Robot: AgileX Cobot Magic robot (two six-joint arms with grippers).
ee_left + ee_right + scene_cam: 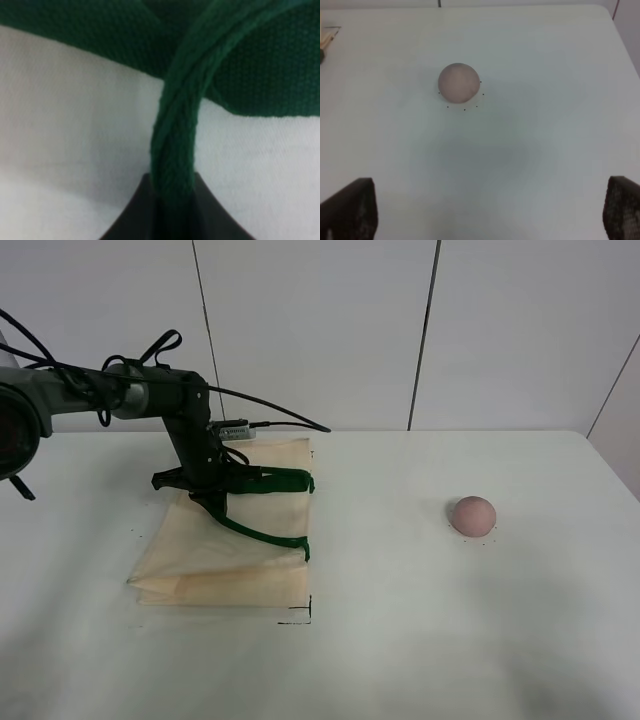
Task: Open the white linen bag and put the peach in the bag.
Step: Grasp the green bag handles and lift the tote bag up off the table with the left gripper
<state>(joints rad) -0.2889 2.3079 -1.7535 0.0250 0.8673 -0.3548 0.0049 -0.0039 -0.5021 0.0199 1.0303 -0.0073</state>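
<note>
The white linen bag [220, 560] lies flat on the left of the table, its mouth edge and dark green strap handles [262, 532] facing right. My left gripper [208, 492] is down on the bag's upper part, shut on one green strap. In the left wrist view the strap [175, 140] runs up from between the dark fingers [135, 210] over the cream cloth [75, 110]. The peach [472, 515] sits alone on the right of the table. In the right wrist view the peach [459, 82] lies ahead of my right gripper [487, 205], which is open, empty and well short of it.
The white table [400, 640] carries small black marks by the bag's near right corner [300, 618] and dots around the peach. A cable [280, 412] trails from the left arm. White wall panels stand behind. The right arm is out of the high view.
</note>
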